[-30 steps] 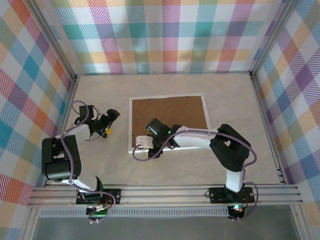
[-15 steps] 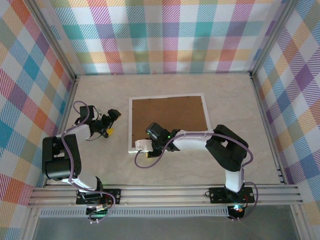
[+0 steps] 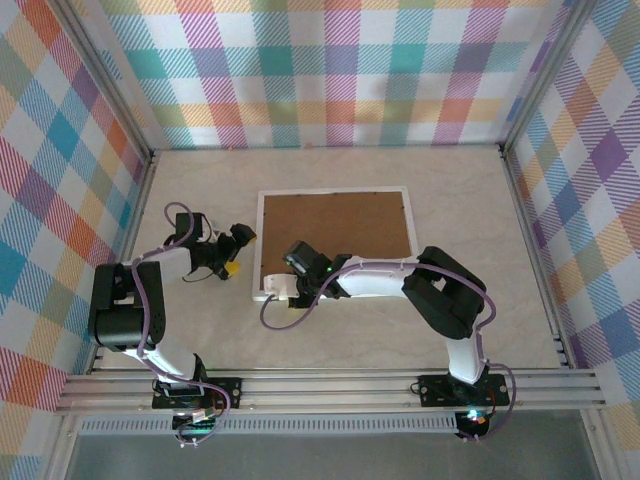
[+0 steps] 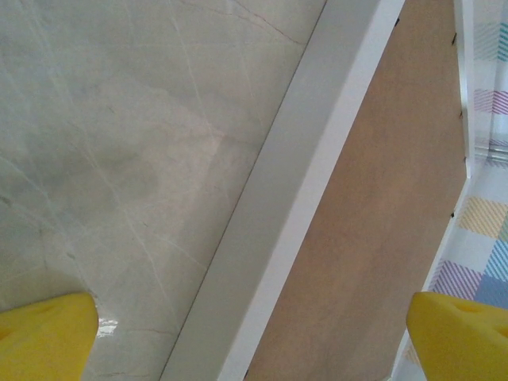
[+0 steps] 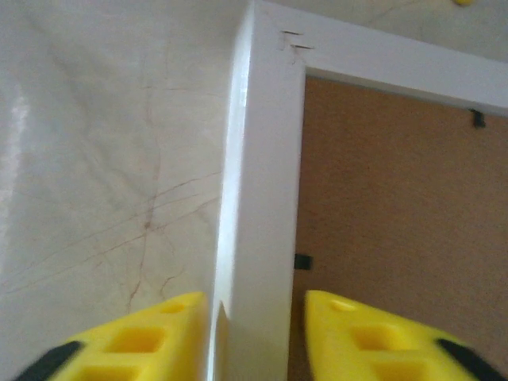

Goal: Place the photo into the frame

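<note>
The frame (image 3: 262,240) lies face down on the table, its brown backing board (image 3: 340,225) up. The photo is hidden. My right gripper (image 3: 266,292) is at the frame's near left corner. In the right wrist view its yellow fingers (image 5: 151,337) straddle the white rail (image 5: 266,159). The left finger touches the rail and a thin gap shows at the right one, so the right gripper (image 5: 255,333) is still closing. My left gripper (image 3: 240,253) sits at the frame's left edge. In the left wrist view this gripper (image 4: 254,337) is wide open over the rail (image 4: 302,182) and board (image 4: 381,206).
The marbled table (image 3: 200,330) is ringed by plaid walls (image 3: 330,80) at the back and both sides. Small black clips (image 5: 302,260) hold the backing board along the rail. The right arm's purple cable hangs near the frame's near edge.
My right gripper has slid left along the near rail to the frame's corner, its jaws narrowing. My left gripper has moved right, up to the frame's left edge.
</note>
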`<state>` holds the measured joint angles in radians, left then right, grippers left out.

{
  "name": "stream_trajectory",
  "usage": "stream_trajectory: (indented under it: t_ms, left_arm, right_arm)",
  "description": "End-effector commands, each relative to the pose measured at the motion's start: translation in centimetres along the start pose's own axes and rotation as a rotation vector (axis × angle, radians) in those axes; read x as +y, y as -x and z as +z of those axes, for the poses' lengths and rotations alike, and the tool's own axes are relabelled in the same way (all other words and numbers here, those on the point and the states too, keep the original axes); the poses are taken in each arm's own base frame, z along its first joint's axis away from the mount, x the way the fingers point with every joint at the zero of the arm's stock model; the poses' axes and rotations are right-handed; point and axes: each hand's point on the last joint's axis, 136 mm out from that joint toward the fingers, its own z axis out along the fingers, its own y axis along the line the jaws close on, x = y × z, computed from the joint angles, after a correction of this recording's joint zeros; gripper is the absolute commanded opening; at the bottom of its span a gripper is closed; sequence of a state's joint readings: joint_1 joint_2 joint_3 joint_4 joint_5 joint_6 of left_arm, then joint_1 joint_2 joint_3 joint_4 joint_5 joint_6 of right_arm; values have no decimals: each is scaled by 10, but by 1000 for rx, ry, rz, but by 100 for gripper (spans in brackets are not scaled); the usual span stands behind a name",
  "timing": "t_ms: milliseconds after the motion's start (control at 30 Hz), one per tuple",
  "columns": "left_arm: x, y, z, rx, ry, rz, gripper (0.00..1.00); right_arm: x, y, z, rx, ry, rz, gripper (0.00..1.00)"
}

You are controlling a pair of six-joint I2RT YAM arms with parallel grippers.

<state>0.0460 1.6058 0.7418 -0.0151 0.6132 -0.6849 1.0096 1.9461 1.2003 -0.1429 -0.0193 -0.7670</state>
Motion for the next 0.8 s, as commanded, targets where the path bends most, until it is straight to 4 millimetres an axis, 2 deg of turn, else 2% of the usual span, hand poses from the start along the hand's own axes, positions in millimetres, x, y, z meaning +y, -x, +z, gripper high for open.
stream_trajectory:
  t_ms: [0,100,167,300,433,533,767]
  left_arm:
    - [7,-15,4,44,8,-10,100]
    - [7,-18,3,46,7,-13,100]
    - [7,-19,1,47,5,-12,100]
    - [4,-24,0,66,-20,-18,100]
    - [-4,-28,2,82,-83,-25,100]
    - [-7,-30,4,96,-112,-27,100]
    - [-21,-40,12,140,-166,-7,100]
  right_arm:
    - [29,-36,16,122,85,26,23]
    - [25,-27,9,107,88,35,10]
    - [20,-14,0,71,84,49,6]
    - [-2,16,-26,-28,56,91,0]
    - [-23,36,-50,-126,40,147,0]
    - [-31,42,-59,-153,16,150,0]
    - [-38,44,-63,-171,4,167,0]
